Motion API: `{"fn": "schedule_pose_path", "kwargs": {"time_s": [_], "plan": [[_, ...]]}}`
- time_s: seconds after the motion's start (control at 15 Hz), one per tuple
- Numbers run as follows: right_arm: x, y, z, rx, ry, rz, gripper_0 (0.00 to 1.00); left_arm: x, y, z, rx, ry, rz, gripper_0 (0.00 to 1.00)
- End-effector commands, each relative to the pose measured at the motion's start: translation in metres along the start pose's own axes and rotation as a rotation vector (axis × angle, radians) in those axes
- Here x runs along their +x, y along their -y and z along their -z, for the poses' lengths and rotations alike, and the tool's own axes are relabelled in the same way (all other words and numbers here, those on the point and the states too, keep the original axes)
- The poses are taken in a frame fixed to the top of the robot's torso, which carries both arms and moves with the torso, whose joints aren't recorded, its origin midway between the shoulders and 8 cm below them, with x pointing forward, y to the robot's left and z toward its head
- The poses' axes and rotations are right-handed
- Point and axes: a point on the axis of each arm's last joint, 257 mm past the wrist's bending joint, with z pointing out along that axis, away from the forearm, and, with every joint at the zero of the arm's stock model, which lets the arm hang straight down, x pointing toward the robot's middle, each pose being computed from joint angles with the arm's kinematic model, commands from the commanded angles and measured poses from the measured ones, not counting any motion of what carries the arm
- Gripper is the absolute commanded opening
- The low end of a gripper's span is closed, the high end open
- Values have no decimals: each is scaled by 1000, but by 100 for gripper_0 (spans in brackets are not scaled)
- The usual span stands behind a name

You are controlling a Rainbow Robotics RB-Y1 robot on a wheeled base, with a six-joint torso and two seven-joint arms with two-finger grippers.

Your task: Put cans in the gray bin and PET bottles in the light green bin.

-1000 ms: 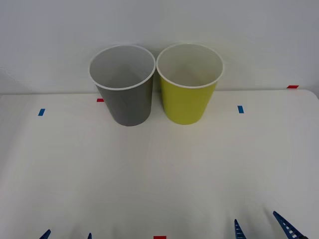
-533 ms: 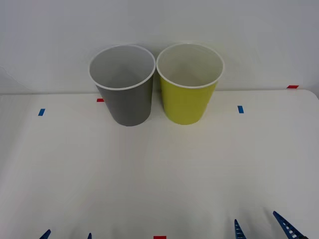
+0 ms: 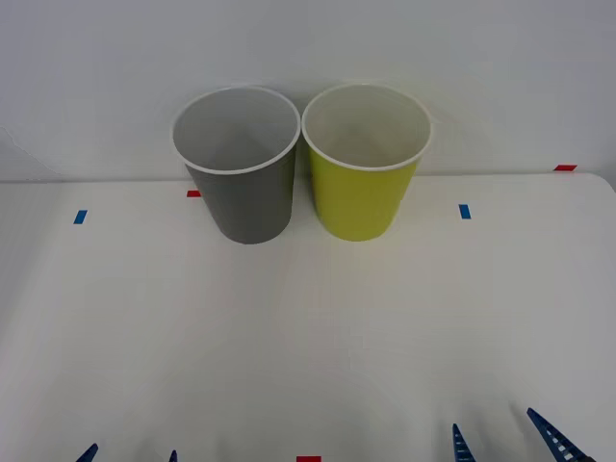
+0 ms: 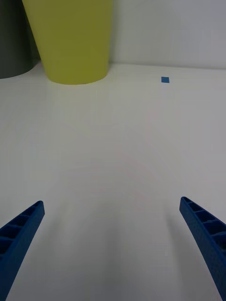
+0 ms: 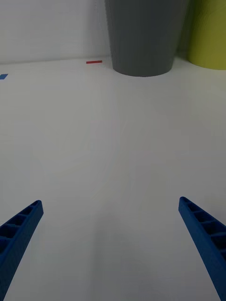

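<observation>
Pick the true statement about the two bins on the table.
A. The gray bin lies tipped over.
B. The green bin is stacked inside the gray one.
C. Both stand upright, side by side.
C: the gray bin and the light green bin both stand upright, side by side at the table's far edge.

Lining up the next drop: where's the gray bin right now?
In the front view the gray bin stands upright at the table's far edge by the wall, left of centre, directly beside the light green bin on its right.

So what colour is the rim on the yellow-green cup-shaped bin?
White, clearest in the front view: yellow-green cup-shaped bin.
</observation>
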Motion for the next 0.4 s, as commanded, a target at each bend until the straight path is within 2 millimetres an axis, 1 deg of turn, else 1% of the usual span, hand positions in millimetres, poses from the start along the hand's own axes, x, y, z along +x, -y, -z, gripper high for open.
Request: {"fn": "schedule_pose_path", "kwargs": {"time_s": [0.07,0.4], "plan": [[0,0,0,0,0,0,100,0,0,0,0,0,0,100],[0,0,0,0,0,0,100,0,0,0,0,0,0,100]]}}
